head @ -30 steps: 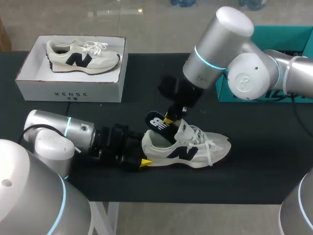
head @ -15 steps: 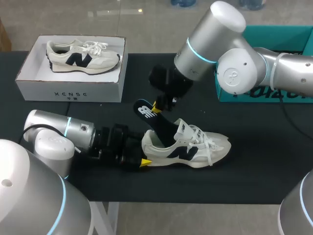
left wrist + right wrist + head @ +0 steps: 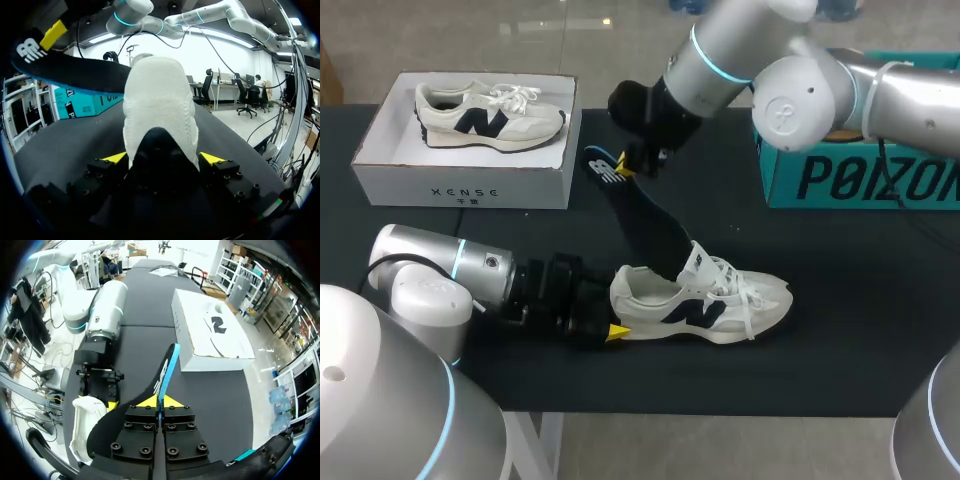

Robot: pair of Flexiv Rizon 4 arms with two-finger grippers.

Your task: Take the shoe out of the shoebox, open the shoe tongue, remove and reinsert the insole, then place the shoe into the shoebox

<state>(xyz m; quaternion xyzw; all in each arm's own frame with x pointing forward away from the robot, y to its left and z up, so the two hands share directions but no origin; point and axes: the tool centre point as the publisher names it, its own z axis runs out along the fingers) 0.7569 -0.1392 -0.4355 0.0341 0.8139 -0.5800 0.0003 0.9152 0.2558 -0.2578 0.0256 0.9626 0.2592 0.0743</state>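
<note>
A cream shoe (image 3: pixel 705 302) with a dark logo lies on its sole on the black table (image 3: pixel 840 300), toe to the right. My left gripper (image 3: pixel 610 315) is at its heel; in the left wrist view the heel (image 3: pixel 159 110) fills the gap between both yellow tips of that gripper (image 3: pixel 162 159), which presses it from two sides. My right gripper (image 3: pixel 632 163) is shut on the heel end of a black insole (image 3: pixel 642 215) with a blue edge, raised above the table. The insole's lower end still sits inside the shoe. The right wrist view shows the insole (image 3: pixel 167 371) edge-on between the pinched tips of my right gripper (image 3: pixel 160 401).
A white shoebox (image 3: pixel 460 187) at the back left holds a second, matching shoe (image 3: pixel 490 115). A teal box (image 3: pixel 850 180) stands at the back right, behind my right arm. The shoebox (image 3: pixel 212 337) also lies ahead of the right gripper.
My right gripper has risen and moved back and left, drawing the insole much further out of the shoe. The left arm and the shoe have stayed put.
</note>
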